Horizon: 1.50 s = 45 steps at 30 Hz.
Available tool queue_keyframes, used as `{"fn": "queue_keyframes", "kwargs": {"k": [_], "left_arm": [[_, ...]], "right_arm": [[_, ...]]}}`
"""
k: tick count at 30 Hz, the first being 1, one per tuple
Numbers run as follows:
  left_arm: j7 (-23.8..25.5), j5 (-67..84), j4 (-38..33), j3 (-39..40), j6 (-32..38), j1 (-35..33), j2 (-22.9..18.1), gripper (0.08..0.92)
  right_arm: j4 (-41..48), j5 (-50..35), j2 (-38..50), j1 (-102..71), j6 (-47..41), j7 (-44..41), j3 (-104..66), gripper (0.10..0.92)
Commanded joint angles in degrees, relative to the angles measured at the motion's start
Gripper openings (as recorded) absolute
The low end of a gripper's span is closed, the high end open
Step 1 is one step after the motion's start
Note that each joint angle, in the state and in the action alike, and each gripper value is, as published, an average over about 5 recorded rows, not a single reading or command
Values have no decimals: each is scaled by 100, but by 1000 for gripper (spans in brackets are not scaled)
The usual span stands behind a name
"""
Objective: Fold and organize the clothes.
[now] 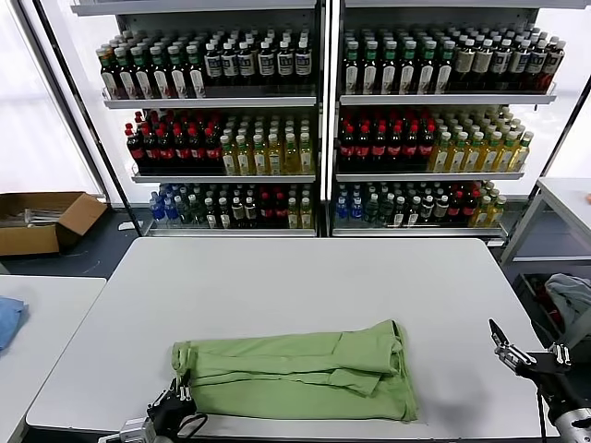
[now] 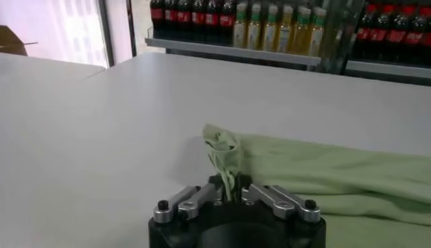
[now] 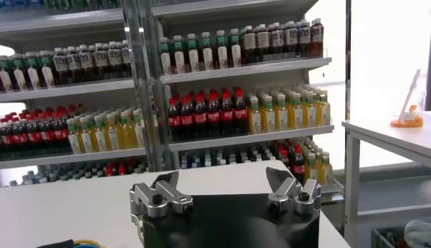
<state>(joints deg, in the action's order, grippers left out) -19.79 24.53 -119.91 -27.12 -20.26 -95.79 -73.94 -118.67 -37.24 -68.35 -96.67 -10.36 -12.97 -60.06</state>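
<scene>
The clothes [image 1: 300, 374], one light green polo shirt, lie partly folded into a long band along the near edge of the white desk [image 1: 295, 277]. At the band's left end the left pincer [image 1: 174, 403] is closed on a bunched corner of the fabric, so a fold appears in hand, and the next move likely calls for carrying that end rightward over the band. Off the desk's right edge, the right pincer [image 1: 520, 355] hangs spread and empty, well apart from the shirt.

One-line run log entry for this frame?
left gripper: shut on polo shirt corner | right gripper: open, off table's right edge
</scene>
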Motion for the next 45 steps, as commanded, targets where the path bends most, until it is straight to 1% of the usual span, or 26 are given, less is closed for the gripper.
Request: {"fn": "queue_keyframes", "kwargs": {"k": [1, 5, 7, 10, 13, 16, 18, 20, 22, 24, 28, 32, 36, 45], "left_arm": [[-33, 425, -162, -861, -30, 112, 259, 111], [44, 1192, -147, -2104, -171, 254, 787, 99], [161, 1443, 83, -2667, -204, 316, 1171, 99], [311, 1680, 546, -3258, -206, 423, 1768, 99], [453, 1910, 948, -3678, -212, 527, 2251, 99], [703, 2020, 1226, -3913, -230, 613, 2703, 99], [843, 2012, 1269, -3952, -239, 653, 2922, 99], [901, 2000, 1126, -3934, -264, 672, 3037, 99], [887, 1982, 772, -3839, -308, 691, 3027, 99], [854, 1956, 338, -3664, -366, 709, 2921, 99], [704, 1908, -462, -3079, -469, 670, 2599, 99], [627, 1758, -958, -2363, -469, 550, 2263, 99], [622, 1478, -1101, -1749, -456, 594, 1886, 99], [730, 617, -994, -565, -366, 546, 1095, 99]], "right_arm": [[-22, -25, 13, 26, -2, 10, -5, 823], [-65, -76, 47, 17, -5, 15, -25, 823], [-80, -95, 55, 18, -5, 18, -21, 823], [-95, -109, 57, 32, -3, 21, 0, 823], [-116, -132, 54, 55, 0, 24, 16, 823], [-144, -159, 53, 62, 1, 24, 14, 823], [-170, -176, 49, 45, 5, 23, -4, 823], [-208, -202, 40, 2, 9, 23, -42, 823], [-257, -230, 32, -63, 18, 22, -93, 823], [-301, -256, 27, -134, 28, 20, -142, 823], [-332, -283, 23, -218, 47, 18, -211, 823], [-337, -299, 19, -237, 49, 21, -245, 823], [-350, -294, 14, -216, 33, 27, -234, 823], [-381, -266, 7, -193, -2, 33, -188, 823]]}}
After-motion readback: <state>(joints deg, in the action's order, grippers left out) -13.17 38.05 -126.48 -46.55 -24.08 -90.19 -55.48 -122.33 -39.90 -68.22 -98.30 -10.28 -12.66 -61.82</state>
